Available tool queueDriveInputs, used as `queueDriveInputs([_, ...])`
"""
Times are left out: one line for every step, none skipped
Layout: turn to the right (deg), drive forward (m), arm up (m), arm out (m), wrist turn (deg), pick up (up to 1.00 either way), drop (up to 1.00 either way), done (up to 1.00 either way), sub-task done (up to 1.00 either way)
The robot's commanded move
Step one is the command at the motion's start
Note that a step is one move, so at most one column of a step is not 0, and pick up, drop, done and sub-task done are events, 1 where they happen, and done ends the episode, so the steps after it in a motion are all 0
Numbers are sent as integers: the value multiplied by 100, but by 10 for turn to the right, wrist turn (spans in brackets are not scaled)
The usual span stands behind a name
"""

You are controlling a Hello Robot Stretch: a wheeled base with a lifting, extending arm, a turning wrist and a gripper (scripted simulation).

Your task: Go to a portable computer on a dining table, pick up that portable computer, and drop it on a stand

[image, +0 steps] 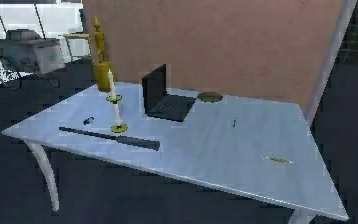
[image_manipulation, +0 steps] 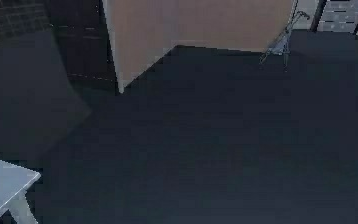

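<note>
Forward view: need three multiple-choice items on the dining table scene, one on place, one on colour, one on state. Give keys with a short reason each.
1. Where on the table does the laptop stand?
A. Toward the far edge, near the wall
B. At the near edge
C. At the table's end on the view's right

2. What colour is the wall behind the table?
A. Green
B. Pinkish tan
C. Bright blue

3. How is the laptop's lid?
A. Shut flat
B. Raised, with the screen upright
C. Off, lying beside the base

Answers:
1 A: the laptop sits just short of the table's far edge, in front of the wall.
2 B: the broad surface behind the table is pinkish tan.
3 B: the dark screen stands up from the base.
</note>
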Motion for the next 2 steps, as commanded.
queueDriveInputs([450, 0, 0, 0, 0, 0, 0, 0, 0])
queueDriveInputs([240, 0, 0, 0, 0, 0, 0, 0, 0])
